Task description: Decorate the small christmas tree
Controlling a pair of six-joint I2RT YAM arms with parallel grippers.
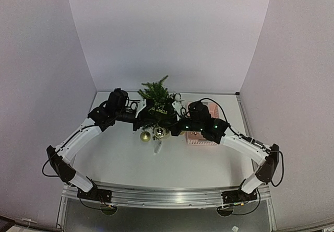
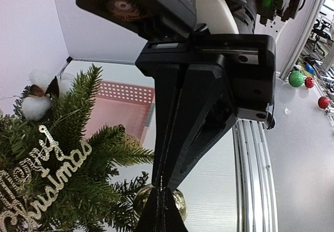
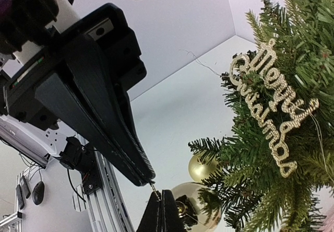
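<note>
At the far middle of the table (image 1: 120,159), the small christmas tree (image 1: 155,92). Mid-hanging of a gold bauble (image 3: 201,206) low down: right gripper (image 3: 156,191), jaws seemingly pinched on its thin wire (image 3: 153,185); left gripper (image 2: 162,189), jaws together. Next: hooking the wire over a branch, then releasing gently.

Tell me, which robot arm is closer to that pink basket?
Right. The right arm hangs directly over the pink basket; the left arm is beyond the small christmas tree, on its other side.

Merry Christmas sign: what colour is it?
The sign is glittery gold, best seen in right wrist view.
</note>
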